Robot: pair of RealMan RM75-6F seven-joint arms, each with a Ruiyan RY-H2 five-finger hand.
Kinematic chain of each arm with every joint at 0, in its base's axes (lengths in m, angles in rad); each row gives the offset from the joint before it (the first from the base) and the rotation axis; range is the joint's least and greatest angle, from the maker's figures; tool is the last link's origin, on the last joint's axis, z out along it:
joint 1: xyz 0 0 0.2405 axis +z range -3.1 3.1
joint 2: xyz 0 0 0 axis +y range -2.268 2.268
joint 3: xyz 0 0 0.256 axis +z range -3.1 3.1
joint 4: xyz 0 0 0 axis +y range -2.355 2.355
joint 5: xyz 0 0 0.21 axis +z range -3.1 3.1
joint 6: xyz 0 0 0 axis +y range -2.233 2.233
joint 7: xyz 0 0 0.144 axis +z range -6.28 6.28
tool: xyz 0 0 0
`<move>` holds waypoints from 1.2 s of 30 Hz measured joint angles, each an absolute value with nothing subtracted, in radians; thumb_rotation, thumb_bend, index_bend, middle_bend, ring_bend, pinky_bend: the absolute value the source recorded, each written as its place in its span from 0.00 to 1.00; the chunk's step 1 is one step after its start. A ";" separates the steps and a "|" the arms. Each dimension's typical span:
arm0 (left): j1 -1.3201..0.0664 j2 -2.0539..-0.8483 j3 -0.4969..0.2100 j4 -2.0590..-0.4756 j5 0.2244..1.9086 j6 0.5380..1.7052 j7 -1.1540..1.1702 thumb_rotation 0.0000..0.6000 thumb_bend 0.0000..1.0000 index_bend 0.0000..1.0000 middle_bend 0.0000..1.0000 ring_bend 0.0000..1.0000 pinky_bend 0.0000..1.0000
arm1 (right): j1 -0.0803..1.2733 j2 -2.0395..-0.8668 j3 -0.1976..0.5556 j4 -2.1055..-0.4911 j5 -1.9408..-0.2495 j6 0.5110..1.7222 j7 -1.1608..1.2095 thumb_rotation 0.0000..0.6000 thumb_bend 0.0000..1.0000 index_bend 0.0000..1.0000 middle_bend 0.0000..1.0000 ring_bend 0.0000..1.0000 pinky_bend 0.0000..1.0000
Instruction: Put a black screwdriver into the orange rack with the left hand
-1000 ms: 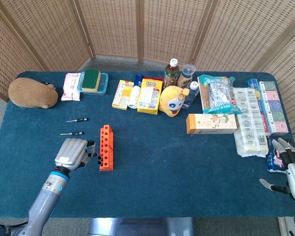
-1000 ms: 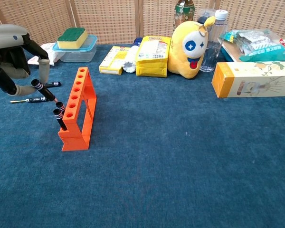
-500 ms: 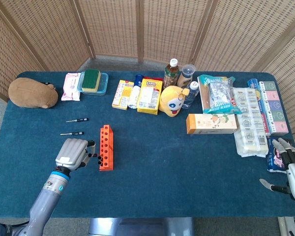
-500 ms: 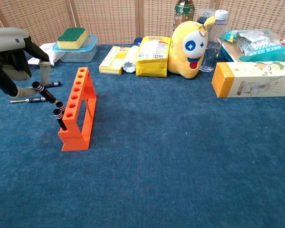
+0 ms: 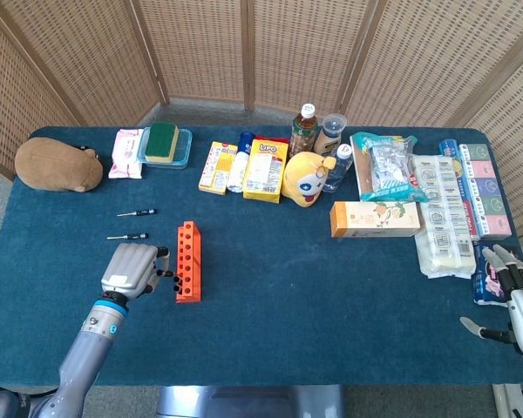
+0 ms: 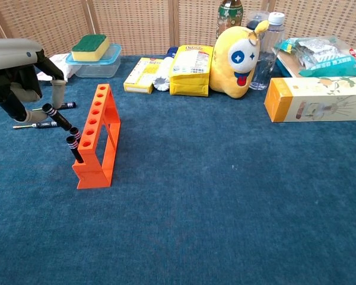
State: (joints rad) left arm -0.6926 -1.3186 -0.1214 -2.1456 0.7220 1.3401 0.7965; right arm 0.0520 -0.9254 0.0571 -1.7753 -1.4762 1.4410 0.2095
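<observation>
The orange rack (image 5: 188, 261) (image 6: 98, 135) stands left of the table's middle, with two black screwdrivers (image 6: 75, 141) slanting out of its near holes. My left hand (image 5: 132, 270) (image 6: 16, 78) is just left of the rack. It pinches a third black screwdriver (image 6: 57, 117), which is tilted with its tip close to the rack's face. Two more screwdrivers (image 5: 137, 212) (image 5: 127, 236) lie flat on the cloth beyond the hand. My right hand (image 5: 516, 300) rests at the table's right edge, fingers apart, holding nothing.
A brown plush (image 5: 58, 164) lies at the far left. A sponge on a box (image 5: 164, 144), snack boxes (image 5: 264, 170), a yellow toy (image 5: 307, 178), bottles (image 5: 305, 128) and packets (image 5: 458, 209) line the back and right.
My left hand has edged slightly right toward the rack, carrying the pinched screwdriver with it. The right hand has not moved.
</observation>
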 measured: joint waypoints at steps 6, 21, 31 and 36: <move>-0.722 -1.343 -0.138 -2.128 0.669 1.348 0.826 1.00 0.35 0.40 1.00 1.00 1.00 | 0.050 -0.924 0.057 -1.774 -1.475 1.443 0.214 1.00 0.00 0.00 0.03 0.09 0.03; -0.740 -1.347 -0.147 -2.132 0.675 1.368 0.819 1.00 0.35 0.28 1.00 1.00 1.00 | 0.050 -0.921 0.058 -1.772 -1.475 1.444 0.225 1.00 0.00 0.00 0.03 0.09 0.03; -0.665 -1.229 -0.078 -2.167 0.825 1.393 0.743 1.00 0.15 0.00 0.20 0.30 0.61 | 0.051 -0.923 0.056 -1.772 -1.480 1.442 0.216 1.00 0.00 0.00 0.03 0.09 0.03; -0.594 -1.140 -0.011 -2.143 0.968 1.396 0.647 1.00 0.10 0.00 0.00 0.04 0.36 | 0.052 -0.928 0.056 -1.776 -1.478 1.441 0.196 1.00 0.00 0.00 0.03 0.09 0.03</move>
